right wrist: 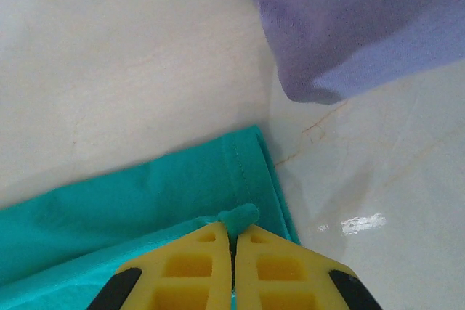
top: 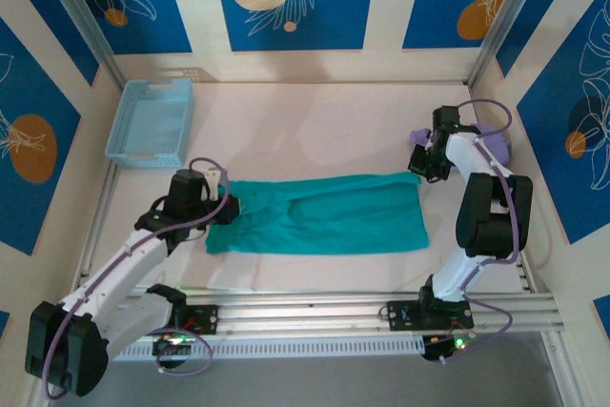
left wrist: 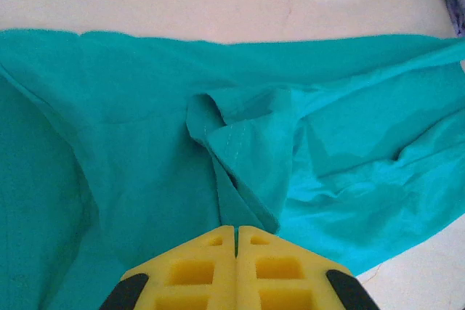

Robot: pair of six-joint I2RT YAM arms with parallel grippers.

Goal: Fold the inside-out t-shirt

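Pale surface (top: 315, 131), shirt (top: 324, 221) stretched mid-frame: left claw (left wrist: 236, 236) is empty and right claw (right wrist: 234, 231) pinches an end; best grip the other end, then lift both evenly, keeping cloth taut.

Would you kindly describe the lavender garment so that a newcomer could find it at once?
On the white table, look to the far right, beside the blue-patterned wall. Just beyond the right gripper lies the lavender garment. It is pale purple and bunched, unlike the teal t-shirt spread flat mid-table.
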